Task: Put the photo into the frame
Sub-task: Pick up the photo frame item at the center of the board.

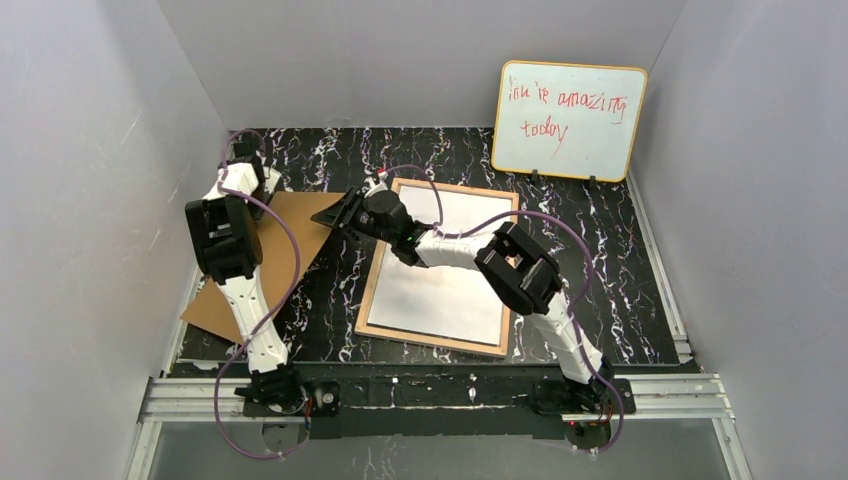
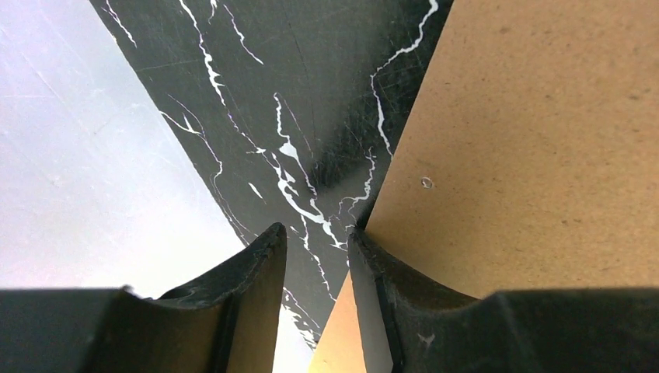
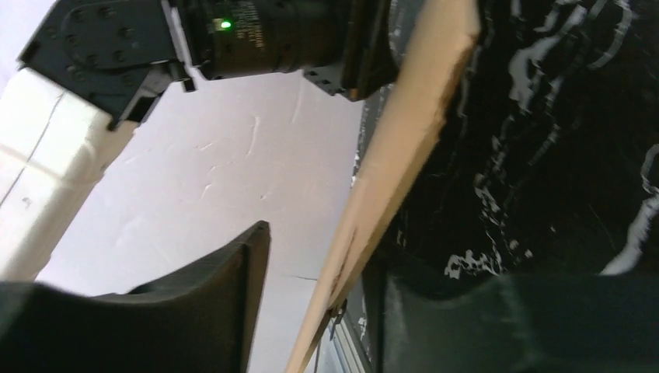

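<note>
The frame [image 1: 372, 290] lies flat mid-table with its tan wood rim up. The photo [image 1: 440, 270] shows only as a white sheet filling its opening, picture side hidden. A brown backing board [image 1: 275, 255] is tilted to the frame's left, its right side raised. My right gripper [image 1: 338, 215] reaches to the board's right corner. In the right wrist view the right gripper [image 3: 326, 249] is open, with the board's edge [image 3: 412, 124] running between the fingers, against the right one and apart from the left. My left gripper [image 2: 316, 231] is open over the board's far-left edge [image 2: 528, 155], holding nothing.
An orange-rimmed whiteboard [image 1: 568, 120] with red writing leans against the back wall at the right. Grey walls close in on the left, back and right. A metal rail [image 1: 430, 390] runs along the near edge. The left arm's elbow [image 1: 225, 240] hangs over the board.
</note>
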